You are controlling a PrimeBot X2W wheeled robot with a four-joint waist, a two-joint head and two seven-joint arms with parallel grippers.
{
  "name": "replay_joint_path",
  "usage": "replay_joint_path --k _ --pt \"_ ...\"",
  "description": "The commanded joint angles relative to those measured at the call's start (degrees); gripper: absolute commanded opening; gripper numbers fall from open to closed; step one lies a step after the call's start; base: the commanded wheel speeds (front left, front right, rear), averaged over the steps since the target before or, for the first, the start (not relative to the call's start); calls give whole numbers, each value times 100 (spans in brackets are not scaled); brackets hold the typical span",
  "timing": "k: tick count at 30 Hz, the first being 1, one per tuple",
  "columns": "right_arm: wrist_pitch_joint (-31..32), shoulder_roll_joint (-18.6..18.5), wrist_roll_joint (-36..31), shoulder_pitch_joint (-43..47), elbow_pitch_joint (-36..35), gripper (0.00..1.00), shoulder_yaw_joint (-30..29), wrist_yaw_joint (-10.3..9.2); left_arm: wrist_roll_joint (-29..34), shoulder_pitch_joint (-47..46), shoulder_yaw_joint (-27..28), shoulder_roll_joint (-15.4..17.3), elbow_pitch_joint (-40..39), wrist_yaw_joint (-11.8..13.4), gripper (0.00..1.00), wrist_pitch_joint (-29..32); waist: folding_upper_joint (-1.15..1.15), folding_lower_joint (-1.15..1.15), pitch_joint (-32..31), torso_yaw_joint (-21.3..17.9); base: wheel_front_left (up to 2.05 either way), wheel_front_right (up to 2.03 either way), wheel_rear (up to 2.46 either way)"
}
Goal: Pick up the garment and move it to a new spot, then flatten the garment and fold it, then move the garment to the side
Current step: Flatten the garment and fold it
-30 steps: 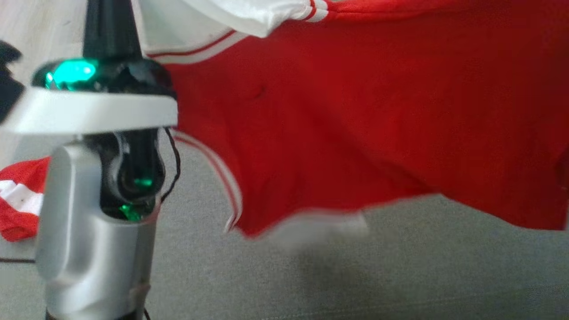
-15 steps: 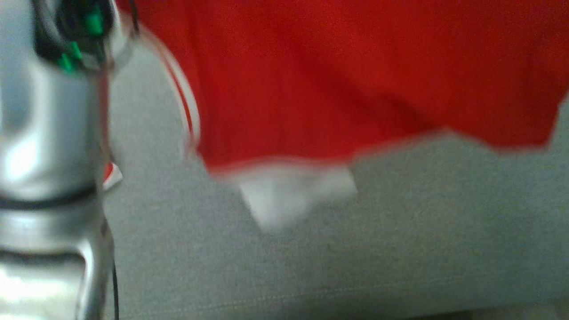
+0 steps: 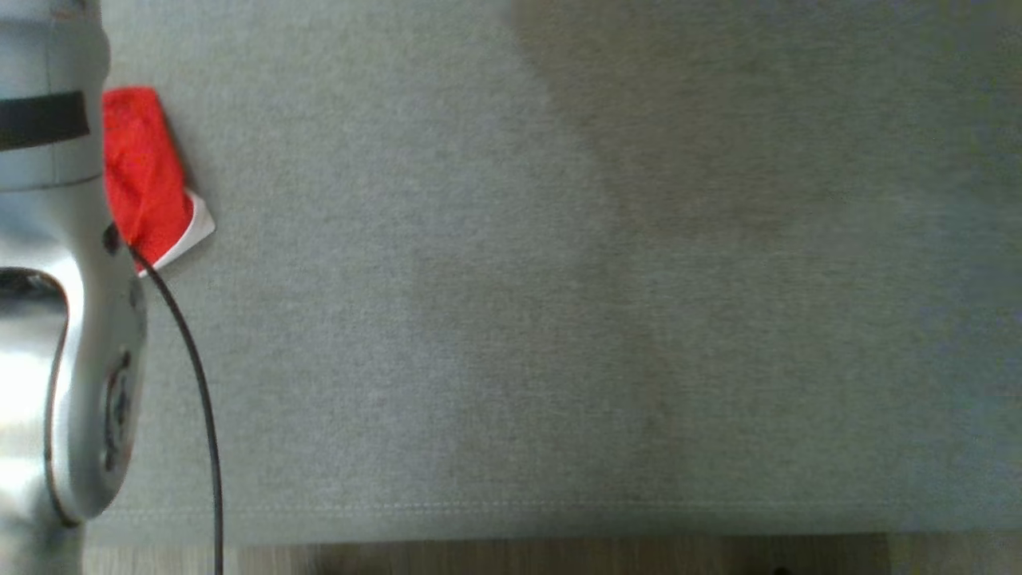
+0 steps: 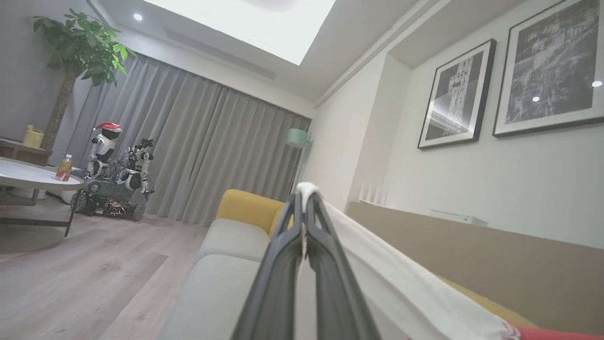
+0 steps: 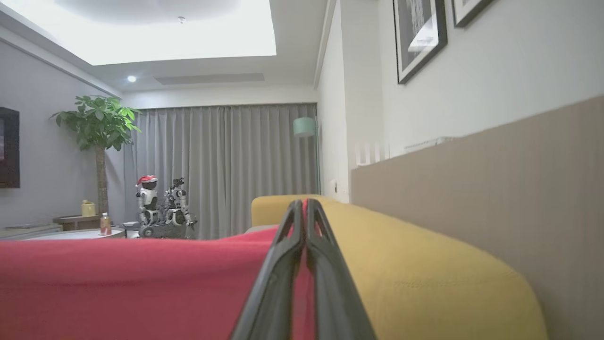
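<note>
The left gripper is pressed tight together on the white edge of the red-and-white garment, which trails from its tips toward the lower right of the left wrist view. The right gripper is pinched just as tightly on a red fold of it, the cloth spreading low to the left beside a yellow sofa back. In the head view a red-and-white bit of cloth lies on the grey seat cushion just beside the silver forearm; whether it belongs to that garment is unclear
</note>
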Motion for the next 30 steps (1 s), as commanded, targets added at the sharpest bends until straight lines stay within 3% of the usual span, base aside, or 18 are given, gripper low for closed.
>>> replay_joint_path --k 1,9,14,24,30 --pt "-82 35 125 -57 3 0 38 -4 108 -237 70 191 -131 -67 0 -42 0 -1 240 193 0 0 0" --pt "-516 137 792 675 898 0 617 -4 571 640 43 46 -128 -468 0 -66 0 -1 413 258 0 0 0" --pt "-514 167 1174 1347 1382 0 992 -4 863 1616 15 13 -67 -668 0 -67 0 -1 162 299 0 0 0" --pt "-328 125 1922 2806 1624 0 1900 -4 1173 3651 -185 366 382 -1022 0 -67 0 -1 -783 277 0 0 0" --pt "-252 6 2228 3517 1537 0 2380 -4 1074 4395 -545 578 552 -1084 0 -67 0 -1 -1288 290 0 0 0"
